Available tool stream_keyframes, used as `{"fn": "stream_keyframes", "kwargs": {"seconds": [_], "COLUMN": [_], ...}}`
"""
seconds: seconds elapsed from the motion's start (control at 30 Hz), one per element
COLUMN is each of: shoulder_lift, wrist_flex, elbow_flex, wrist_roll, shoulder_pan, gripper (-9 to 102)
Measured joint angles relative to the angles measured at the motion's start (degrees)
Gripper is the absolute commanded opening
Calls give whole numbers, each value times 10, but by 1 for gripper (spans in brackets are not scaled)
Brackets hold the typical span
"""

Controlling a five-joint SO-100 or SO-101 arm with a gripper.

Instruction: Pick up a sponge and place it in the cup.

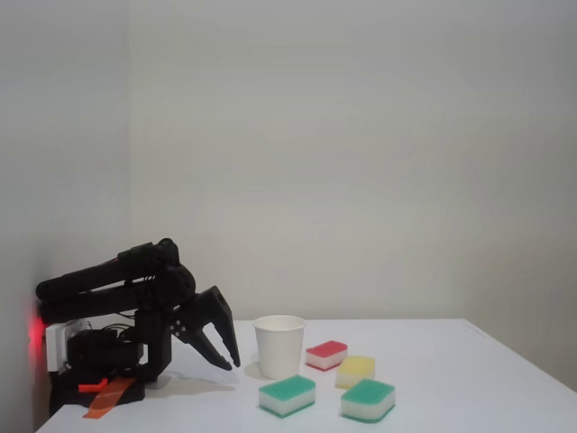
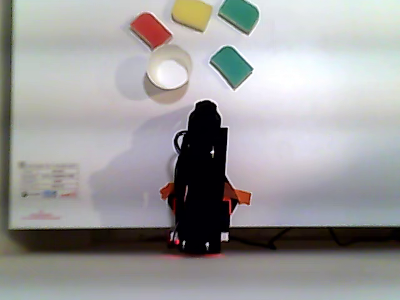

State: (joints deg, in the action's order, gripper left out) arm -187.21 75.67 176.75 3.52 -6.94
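Note:
Two green-topped sponges lie on the white table. The nearer sponge [image 1: 288,394] [image 2: 231,66] lies beside the cup, the other sponge [image 1: 368,400] [image 2: 239,15] farther from the arm. The white paper cup [image 1: 279,345] [image 2: 169,67] stands upright with nothing visible inside it. My black arm is folded low at the table's edge. Its gripper [image 1: 230,364] [image 2: 205,107] points down at the table just short of the cup. The fingertips are spread apart with nothing between them.
A red-topped sponge [image 1: 326,354] [image 2: 150,29] and a pale yellow sponge [image 1: 355,371] [image 2: 192,14] lie just past the cup. The arm's base [image 1: 99,361] sits on orange tape at the table edge, near the wall. A label [image 2: 50,181] is stuck beside the base.

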Motion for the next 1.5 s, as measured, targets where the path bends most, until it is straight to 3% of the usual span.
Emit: {"fn": "stream_keyframes", "kwargs": {"seconds": [0.7,1.03,1.5], "shoulder_lift": [34,230,608], "wrist_flex": [0,40,-23], "elbow_flex": [-34,-178,-474], "wrist_roll": [-27,-36,-54], "shoulder_pan": [21,22,-6], "gripper": [3,3,3]}}
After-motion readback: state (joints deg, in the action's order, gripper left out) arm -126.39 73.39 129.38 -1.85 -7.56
